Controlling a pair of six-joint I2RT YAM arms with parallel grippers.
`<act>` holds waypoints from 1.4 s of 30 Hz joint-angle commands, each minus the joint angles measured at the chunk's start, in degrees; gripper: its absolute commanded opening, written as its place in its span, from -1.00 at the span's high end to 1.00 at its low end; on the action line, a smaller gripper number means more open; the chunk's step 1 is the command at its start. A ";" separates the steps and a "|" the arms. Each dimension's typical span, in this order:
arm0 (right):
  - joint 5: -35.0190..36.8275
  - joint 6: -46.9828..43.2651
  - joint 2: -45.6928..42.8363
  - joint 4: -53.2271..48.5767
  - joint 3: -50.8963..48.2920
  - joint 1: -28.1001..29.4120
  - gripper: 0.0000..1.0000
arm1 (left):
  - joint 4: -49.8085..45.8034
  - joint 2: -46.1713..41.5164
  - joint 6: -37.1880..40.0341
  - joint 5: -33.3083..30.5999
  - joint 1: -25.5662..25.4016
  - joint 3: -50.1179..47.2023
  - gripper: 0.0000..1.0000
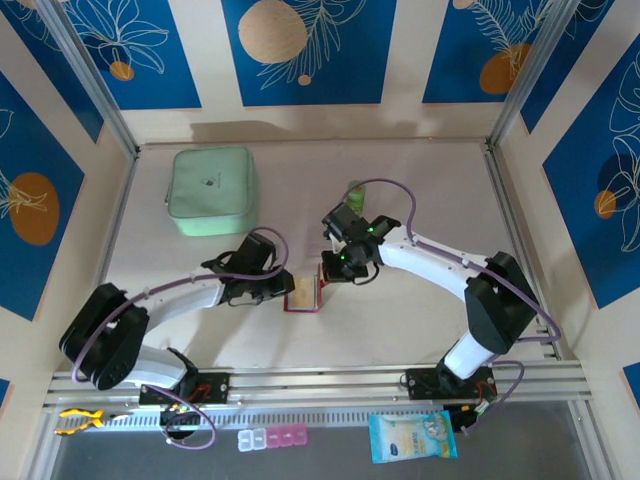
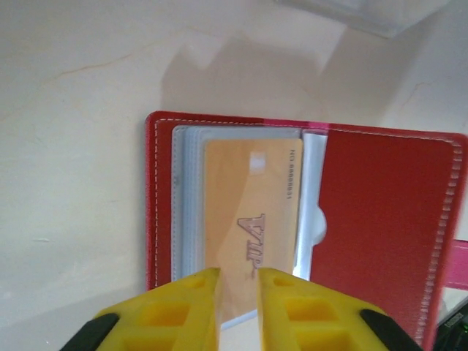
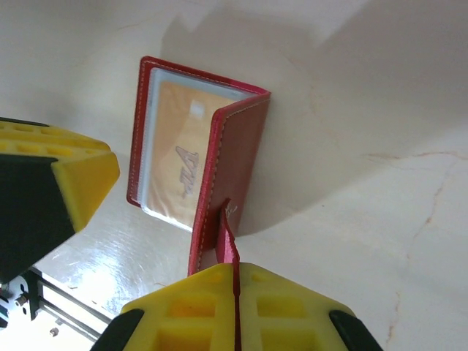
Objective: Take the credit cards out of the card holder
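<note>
The left pincer [image 2: 239,284] stands narrow, with a slim gap between its yellow pads, poised over the near edge of a thin beige-orange plastic card [image 2: 252,212] with reddish lettering; I cannot tell whether the pads touch it. That card lies in the top clear pocket of the small red folding card holder [image 2: 380,219], which sits open on the pale counter [image 2: 73,146] between the two arms. The card looks stiff, light and slick, and is probably snug in its sleeve, so its near edge is the place to pinch, pulling straight along the pocket. The holder looks light and floppy and would likely drag along unless pinned. The left wrist view shows the stacked pockets and the lettering. The right wrist view shows instead the right pincer [image 3: 235,285] clamped on the red strap tab [image 3: 225,234], with one cover raised.
</note>
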 commanded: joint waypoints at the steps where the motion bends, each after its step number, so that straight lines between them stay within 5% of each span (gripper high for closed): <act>1: 1.61 -1.11 -1.96 -2.31 -1.98 -1.24 0.96 | 1.03 2.44 0.08 1.90 0.45 -0.97 0.69; 28: 11.13 -2.65 4.66 2.37 -11.20 -4.96 0.93 | 5.11 8.61 -2.67 4.10 -0.62 -2.77 0.78; 42: 14.09 -2.29 0.65 -0.93 -11.55 -4.99 0.49 | 6.84 8.24 -3.61 5.35 -0.74 -3.43 0.77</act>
